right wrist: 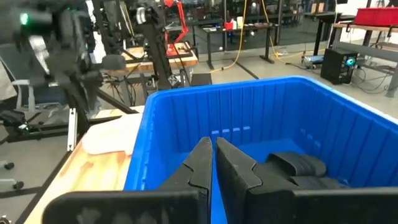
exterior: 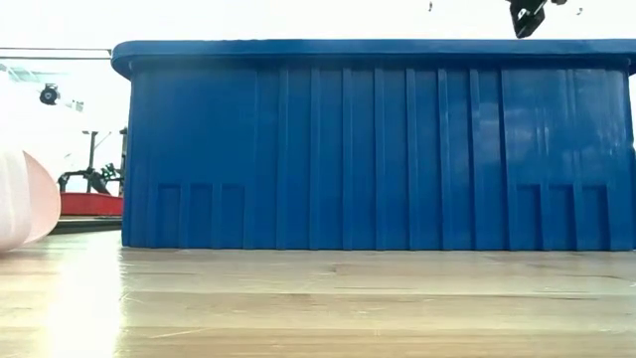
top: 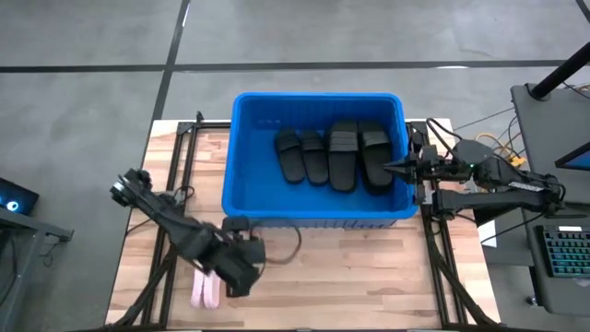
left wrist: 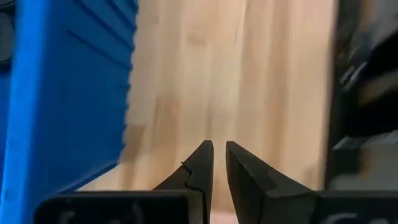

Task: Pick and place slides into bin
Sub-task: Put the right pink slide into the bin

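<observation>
4 black slides (top: 332,154) lie in the bin (top: 241,184), while the left gripper (top: 241,274), jaws nearly together but empty, is high above the pink slide (top: 205,287) at 7 o'clock.

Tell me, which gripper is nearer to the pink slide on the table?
Left. The left gripper is right over the pink slide at the table's front; the right gripper hangs over the blue bin's right side, far away.

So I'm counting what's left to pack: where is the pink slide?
In the high view the pink slide lies on the table's front-left part, outside the blue bin, under the left pincer.
</observation>
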Available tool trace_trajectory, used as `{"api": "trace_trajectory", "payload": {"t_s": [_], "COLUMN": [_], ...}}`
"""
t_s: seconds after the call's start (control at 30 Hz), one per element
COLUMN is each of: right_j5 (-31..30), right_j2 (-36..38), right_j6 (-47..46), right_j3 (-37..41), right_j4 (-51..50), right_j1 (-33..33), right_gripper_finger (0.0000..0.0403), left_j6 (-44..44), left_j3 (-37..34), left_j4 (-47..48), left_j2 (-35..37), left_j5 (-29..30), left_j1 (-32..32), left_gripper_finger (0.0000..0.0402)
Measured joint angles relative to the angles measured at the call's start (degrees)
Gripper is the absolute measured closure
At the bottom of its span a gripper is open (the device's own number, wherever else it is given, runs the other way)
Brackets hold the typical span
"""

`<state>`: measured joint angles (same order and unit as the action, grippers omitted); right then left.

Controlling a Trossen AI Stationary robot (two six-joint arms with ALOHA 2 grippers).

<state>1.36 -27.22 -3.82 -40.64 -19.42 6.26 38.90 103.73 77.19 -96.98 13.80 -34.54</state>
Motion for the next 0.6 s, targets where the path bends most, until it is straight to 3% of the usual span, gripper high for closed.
{"api": "trace_trajectory", "payload": {"t_s": [0.2,0.3,0.47,0.6], "right_j5": [0.03,0.03,0.02,0.03], "right_j2": [-0.05,-0.05,-0.11,-0.11], "right_j6": [-1.40,-1.76,-1.74,-1.01], "right_j3": [0.15,0.15,0.17,0.22], "right_j4": [-0.02,-0.02,-0.02,-0.02], "right_j1": [0.00,0.00,0.00,0.00], "right_gripper_finger": [0.0390,0.0390,0.0390,0.0390], "left_j6": [-1.54,-1.38,6.02,5.75], "left_j3": [4.19,2.80,-0.34,-1.89], "left_j4": [13.36,11.89,12.45,12.37], "left_j2": [-9.21,-10.25,-11.04,-10.19], "left_j5": [0.94,-0.30,-4.78,-8.86], "left_j1": [-2.36,-2.47,-2.69,-2.69], "left_gripper_finger": [0.0373,0.0373,0.0371,0.0342]}}
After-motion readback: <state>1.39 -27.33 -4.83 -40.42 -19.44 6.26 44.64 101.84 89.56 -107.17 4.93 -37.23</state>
